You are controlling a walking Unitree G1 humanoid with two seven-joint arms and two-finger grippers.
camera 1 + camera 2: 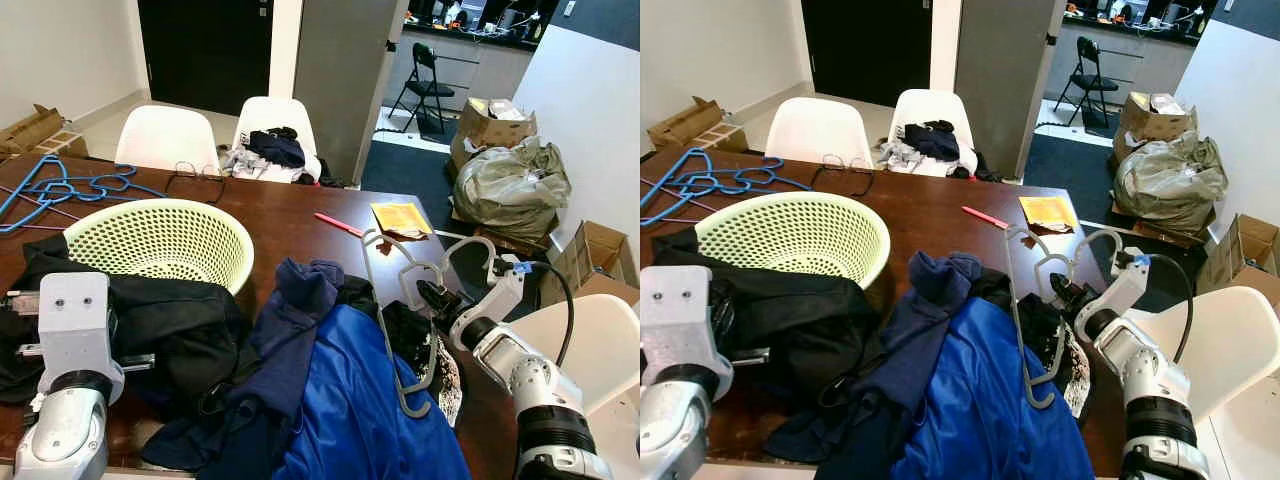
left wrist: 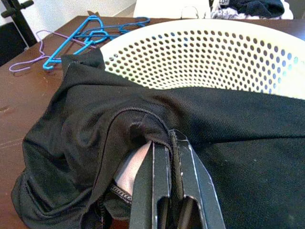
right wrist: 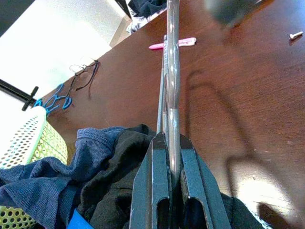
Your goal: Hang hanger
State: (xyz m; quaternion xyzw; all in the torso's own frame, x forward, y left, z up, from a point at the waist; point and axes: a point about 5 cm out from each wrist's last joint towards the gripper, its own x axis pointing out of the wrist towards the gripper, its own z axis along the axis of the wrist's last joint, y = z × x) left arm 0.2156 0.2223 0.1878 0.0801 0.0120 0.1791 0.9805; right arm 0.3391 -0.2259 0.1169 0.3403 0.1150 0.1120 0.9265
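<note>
A grey hanger (image 1: 388, 330) stands tilted over the clothes at the table's right side, its hook (image 1: 385, 240) toward the right. My right gripper (image 3: 170, 139) is shut on the hanger near its hook; in the left eye view it sits at the table's right edge (image 1: 434, 298). A black garment (image 1: 175, 325) lies in front of the basket. My left gripper (image 2: 167, 143) is shut on that garment's (image 2: 228, 143) hemmed edge, with a white label showing beside the fingers. The left arm (image 1: 70, 340) is at the near left of the table.
A pale green perforated basket (image 1: 160, 240) stands on the dark wooden table (image 1: 290, 220). Blue and navy clothes (image 1: 340, 400) are heaped at the front. Blue hangers (image 1: 60, 188) lie far left. A pink pen (image 1: 340, 224), a yellow envelope (image 1: 400, 216) and white chairs (image 1: 165, 138) are nearby.
</note>
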